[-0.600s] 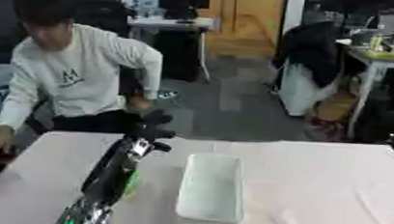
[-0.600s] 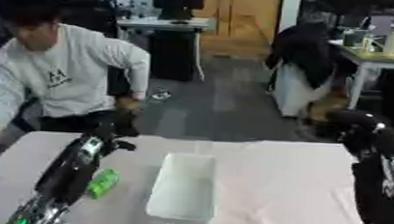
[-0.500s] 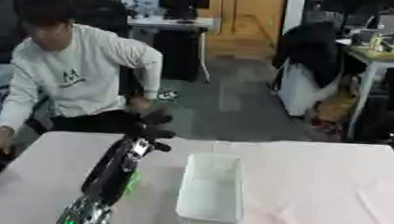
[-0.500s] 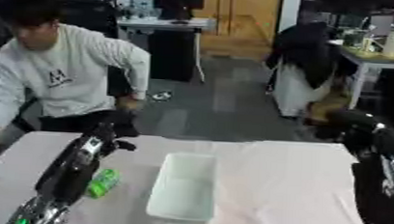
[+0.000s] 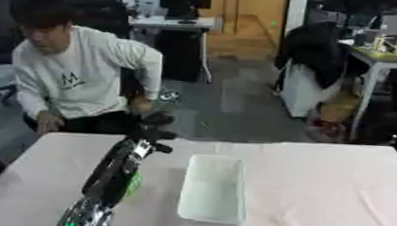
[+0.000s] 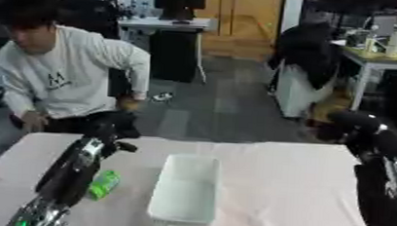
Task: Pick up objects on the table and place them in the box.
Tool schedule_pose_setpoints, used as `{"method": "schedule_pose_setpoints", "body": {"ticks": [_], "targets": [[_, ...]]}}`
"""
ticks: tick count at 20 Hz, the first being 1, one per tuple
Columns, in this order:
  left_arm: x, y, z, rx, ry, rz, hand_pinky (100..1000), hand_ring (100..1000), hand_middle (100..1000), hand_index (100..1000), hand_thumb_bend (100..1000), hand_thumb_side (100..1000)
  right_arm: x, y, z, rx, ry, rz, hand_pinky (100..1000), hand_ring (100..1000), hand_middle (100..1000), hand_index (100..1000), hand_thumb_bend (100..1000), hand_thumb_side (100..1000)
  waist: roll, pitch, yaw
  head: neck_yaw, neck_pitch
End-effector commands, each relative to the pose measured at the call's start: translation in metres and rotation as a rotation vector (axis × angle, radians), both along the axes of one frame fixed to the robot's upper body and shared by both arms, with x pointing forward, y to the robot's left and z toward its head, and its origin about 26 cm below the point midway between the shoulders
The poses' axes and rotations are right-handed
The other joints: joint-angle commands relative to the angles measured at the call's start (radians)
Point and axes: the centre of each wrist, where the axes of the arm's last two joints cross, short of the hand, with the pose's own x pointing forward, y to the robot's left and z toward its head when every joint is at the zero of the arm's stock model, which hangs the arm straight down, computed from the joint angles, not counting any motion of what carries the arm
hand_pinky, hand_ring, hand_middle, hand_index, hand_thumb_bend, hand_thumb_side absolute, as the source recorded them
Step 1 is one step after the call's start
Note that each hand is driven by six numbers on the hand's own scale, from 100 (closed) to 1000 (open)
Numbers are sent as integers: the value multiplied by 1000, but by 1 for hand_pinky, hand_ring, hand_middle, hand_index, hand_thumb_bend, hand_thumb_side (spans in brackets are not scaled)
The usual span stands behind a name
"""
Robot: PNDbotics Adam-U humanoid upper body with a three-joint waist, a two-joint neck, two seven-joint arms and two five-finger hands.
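Reaching: left arm stretches from near-left corner of table [image 6: 283, 187] toward far edge.
Green object [image 6: 104, 184]: lies on table just beside left arm, left of box, nearer than left hand; exact kind cannot be made out.
Box [image 6: 185, 192]: pale, open-topped, long, near table's middle, running near to far.
Left hand [image 6: 114, 125]: raised at far edge, past green object; fingers look curled, holding nothing visible.
Right hand [image 6: 355, 124]: raised off far-right edge; open or closed cannot be told.
Advice: draw left hand nearer, straighten fingers, lower over green object, close round it, lift clear of box wall before releasing inside.
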Motion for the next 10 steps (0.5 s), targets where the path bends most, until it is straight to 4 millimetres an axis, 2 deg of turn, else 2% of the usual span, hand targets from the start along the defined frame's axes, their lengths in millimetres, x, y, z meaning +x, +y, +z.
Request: {"method": "schedule_pose_setpoints", "body": {"ticks": [1, 2, 4, 5, 6, 7, 8, 9, 10], "targets": [[1, 3, 11, 23, -34, -2, 704, 751, 901, 1000, 559, 980, -1, -3, 7, -7, -26, -5, 622, 649, 674, 750, 100, 982, -3, -6, -6, 2, 2], [2, 4, 13, 33, -35, -3, 682, 744, 902, 1000, 555, 981, 0, -4, 7, -3, -27, -10, 623, 649, 674, 750, 100, 981, -3, -6, -9, -4, 3], [8, 10, 20, 166, -1, -30, 656, 729, 896, 1000, 551, 981, 0, -6, 6, 4, -21, -24, 623, 648, 674, 751, 100, 981, -2, -9, -12, -3, 9], [13, 16, 26, 265, 22, -43, 687, 746, 899, 1000, 591, 941, 0, -8, 5, 5, -18, -31, 623, 648, 674, 751, 100, 981, 0, -11, -13, 1, 12], [19, 23, 32, 387, 54, -54, 687, 746, 899, 1000, 591, 941, 0, -9, 4, 7, -17, -38, 623, 648, 674, 751, 100, 981, 2, -14, -14, 7, 15], [25, 30, 38, 511, 98, -62, 746, 788, 917, 1000, 591, 960, 0, -10, 4, 8, -18, -42, 623, 649, 675, 750, 100, 978, 5, -16, -15, 10, 18], [34, 39, 45, 668, 161, -73, 767, 803, 924, 1000, 599, 947, 0, -10, 4, 9, -19, -42, 623, 649, 675, 750, 100, 978, 7, -18, -17, 11, 20], [43, 48, 49, 798, 250, -83, 826, 849, 952, 1000, 649, 900, 0, -10, 4, 7, -18, -41, 623, 650, 675, 750, 100, 979, 9, -21, -18, 11, 22], [52, 55, 55, 906, 340, -94, 810, 839, 946, 1000, 634, 914, -1, -10, 4, 4, -17, -39, 623, 650, 675, 750, 100, 979, 11, -22, -19, 11, 23]]}}
